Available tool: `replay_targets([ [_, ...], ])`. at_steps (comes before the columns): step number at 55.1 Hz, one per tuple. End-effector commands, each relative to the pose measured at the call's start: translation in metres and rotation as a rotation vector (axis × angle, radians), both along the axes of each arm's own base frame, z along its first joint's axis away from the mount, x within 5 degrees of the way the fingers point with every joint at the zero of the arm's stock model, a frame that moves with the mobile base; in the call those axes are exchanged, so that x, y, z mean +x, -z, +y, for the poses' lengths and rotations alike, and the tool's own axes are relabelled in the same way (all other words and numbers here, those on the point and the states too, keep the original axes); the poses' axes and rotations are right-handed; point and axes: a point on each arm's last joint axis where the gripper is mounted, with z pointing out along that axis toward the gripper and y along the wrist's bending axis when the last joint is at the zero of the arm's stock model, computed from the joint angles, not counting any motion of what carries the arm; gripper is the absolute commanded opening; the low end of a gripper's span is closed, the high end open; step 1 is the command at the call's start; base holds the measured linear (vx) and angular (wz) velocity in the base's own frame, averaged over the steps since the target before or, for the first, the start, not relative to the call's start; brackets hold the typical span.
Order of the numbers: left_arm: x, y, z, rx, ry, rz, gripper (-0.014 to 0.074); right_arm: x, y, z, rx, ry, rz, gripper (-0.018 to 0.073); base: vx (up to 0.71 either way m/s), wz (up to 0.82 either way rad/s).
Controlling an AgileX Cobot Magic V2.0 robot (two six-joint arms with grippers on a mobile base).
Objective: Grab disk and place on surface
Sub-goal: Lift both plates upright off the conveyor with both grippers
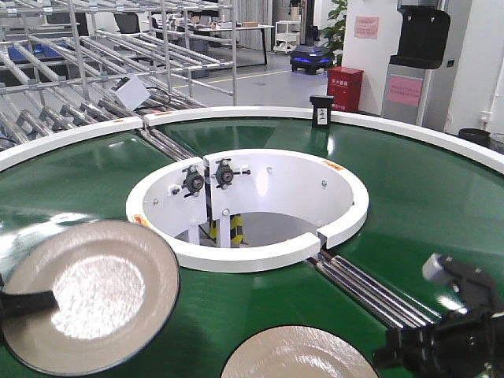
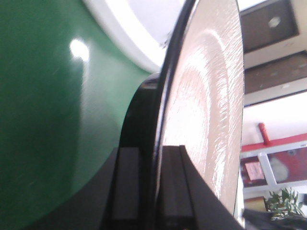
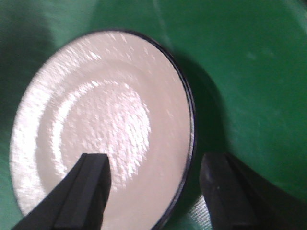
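Left gripper (image 2: pixel 152 160) pinching glossy, black-rimmed round disk (image 1: pixel 94 291), right gripper (image 3: pixel 156 167) spread wide over second disk (image 3: pixel 100 120)

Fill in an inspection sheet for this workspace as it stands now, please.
Surface: green belt, ring-shaped around a white-walled opening; glare spots, no spills seen.
Job's things: left plate held at its rim; near plate lying on the belt at the front edge.
Clutter: small black box on the far white rim.
Grippers: left gripper shut on the left plate's rim; right gripper open, fingers astride the near plate's edge, one over the plate, one over the belt.
Cables: one by the white panel on the roller racks, one hanging at the right wall.
Surroundings: roller racks behind on the left; red cabinet and water dispenser behind on the right.
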Motion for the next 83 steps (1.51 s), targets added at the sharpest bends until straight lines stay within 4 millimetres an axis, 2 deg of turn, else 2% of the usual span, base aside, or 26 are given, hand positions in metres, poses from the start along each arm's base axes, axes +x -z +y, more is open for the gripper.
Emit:
replay_targets([
  [1,-0.01,-0.054,-0.009,-0.138,0.04,-0.195,-0.0008,0.014,0.0,-0.002,0.007,0.025,-0.015,0.0466,0.0,0.0],
  [14,-0.019,-0.073,-0.014,-0.132,0.043,-0.234,-0.0008,0.036,0.035,0.0,0.021,0.004,0.114,0.0466,0.0,0.0],
  [22,-0.02,-0.075,-0.014,-0.13,0.044,-0.238,-0.0008,0.045,0.049,0.013,0.156,-0.042,0.16,0.0466,0.0,0.0],
  [28,-0.02,-0.075,-0.014,-0.13,0.044,-0.238,-0.0008,0.05,0.065,0.031,0.269,-0.067,0.187,0.0446,0.0,0.0],
  [31,-0.02,-0.075,-0.014,-0.129,0.045,-0.237,-0.0008,0.053,0.07,0.039,0.331,-0.081,0.185,0.0375,0.0,0.0],
  [33,-0.02,-0.075,-0.014,-0.129,0.045,-0.237,-0.0008,0.054,0.07,0.042,0.368,-0.088,0.173,0.0293,0.0,0.0],
  [37,-0.02,-0.075,-0.014,-0.129,0.045,-0.236,-0.0008,0.057,0.066,0.043,0.418,-0.074,0.144,0.005,0.0,0.0],
  [39,-0.02,-0.074,-0.014,-0.128,0.047,-0.234,-0.0008,0.059,0.062,0.039,0.433,-0.051,0.13,-0.0017,0.0,0.0],
  [47,-0.021,-0.072,-0.015,-0.113,0.061,-0.221,-0.0008,0.059,0.036,0.013,0.446,0.023,0.06,-0.0011,0.0,0.0],
  [54,-0.023,-0.068,-0.018,-0.095,0.085,-0.182,-0.0008,0.05,-0.004,-0.019,0.454,0.107,-0.034,-0.0009,0.0,0.0],
  [63,-0.023,-0.067,-0.03,-0.124,0.129,-0.134,-0.0008,0.021,-0.064,-0.047,0.482,0.183,-0.181,-0.0009,0.0,0.0],
  [71,-0.021,-0.067,-0.048,-0.157,0.184,-0.101,-0.0008,-0.003,-0.101,-0.052,0.467,0.204,-0.301,-0.0009,0.0,0.0],
  [76,-0.021,-0.067,-0.056,-0.159,0.211,-0.099,-0.0008,-0.009,-0.11,-0.051,0.458,0.205,-0.335,-0.0009,0.0,0.0],
  [83,-0.021,-0.067,-0.06,-0.162,0.224,-0.095,-0.0007,-0.009,-0.111,-0.051,0.46,0.206,-0.341,-0.0009,0.0,0.0],
])
